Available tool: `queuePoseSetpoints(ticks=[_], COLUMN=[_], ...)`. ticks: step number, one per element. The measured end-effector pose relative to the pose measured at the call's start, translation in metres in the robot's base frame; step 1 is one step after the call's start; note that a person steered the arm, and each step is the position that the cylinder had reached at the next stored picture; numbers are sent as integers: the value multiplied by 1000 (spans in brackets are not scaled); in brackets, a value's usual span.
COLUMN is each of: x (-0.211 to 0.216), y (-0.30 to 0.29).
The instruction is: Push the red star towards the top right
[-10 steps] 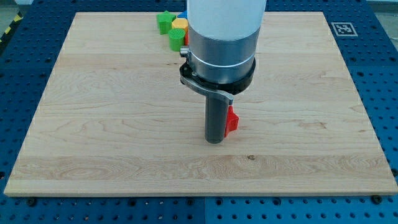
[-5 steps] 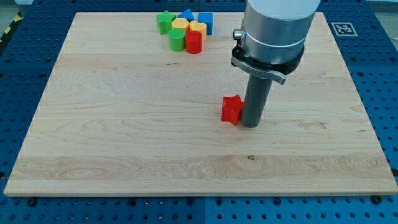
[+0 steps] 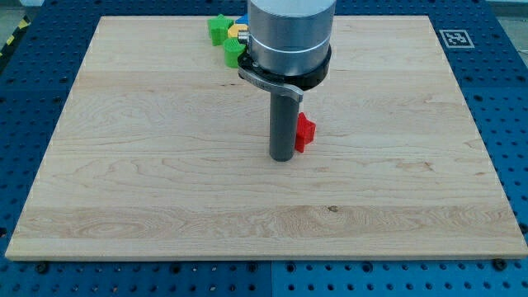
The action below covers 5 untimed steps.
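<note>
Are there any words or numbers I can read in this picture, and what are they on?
No words or numbers can be read anywhere.
Only sign: a black-and-white square marker on the blue surface just right of the wooden board, at the view's top right; it is a pattern, not letters.
The red star and my tip carry no writing.

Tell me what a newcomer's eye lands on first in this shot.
The big grey arm drops from the view's top centre and ends in a dark rod, with my tip near the middle of the wooden board. The red star sits right against the rod's right side, alone. Behind the arm, at the board's top edge, a partly hidden cluster shows green blocks and a bit of yellow.
</note>
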<state>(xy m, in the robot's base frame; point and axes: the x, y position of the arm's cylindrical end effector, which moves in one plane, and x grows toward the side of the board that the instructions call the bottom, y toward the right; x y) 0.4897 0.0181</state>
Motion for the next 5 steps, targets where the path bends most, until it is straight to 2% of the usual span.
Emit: queuePoseSetpoints(ticks=[1, 2, 3, 5], x=[-21, -22, -24, -73], y=[3, 48, 57, 57])
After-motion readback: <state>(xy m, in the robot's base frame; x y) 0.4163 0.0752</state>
